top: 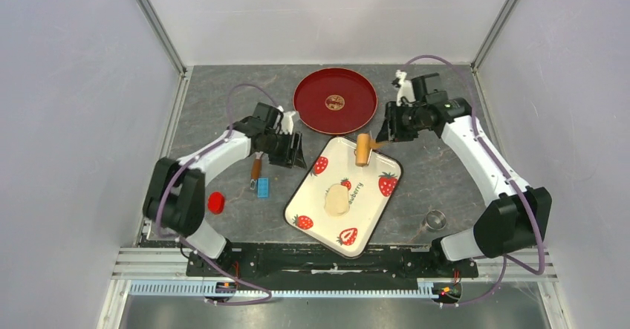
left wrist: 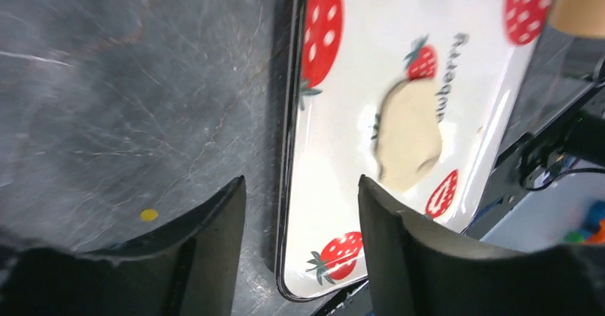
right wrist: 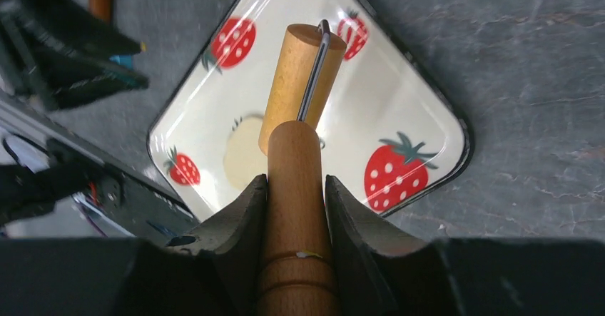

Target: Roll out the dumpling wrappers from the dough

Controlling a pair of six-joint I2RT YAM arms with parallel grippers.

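"Cream dough (top: pixel 336 200), where did it lie from above?"

"Near the middle of the strawberry tray (top: pixel 316 191), as a flattened oval. The wooden roller (top: pixel 362 149) hung over the tray's far edge, held by the right gripper (top: pixel 384 137). The left gripper (top: pixel 296 158) sat just beside the tray's left corner, near the red plate (top: pixel 312 113)."

"And the left wrist camera?"

"Blurred, but its fingers stood wide apart with nothing between them, straddling the tray's rim. The dough lay beyond them."

"The right wrist?"

"Both fingers pressed against the roller's handle. Its barrel hung above the tray, possibly clear of the dough, though I couldn't tell."
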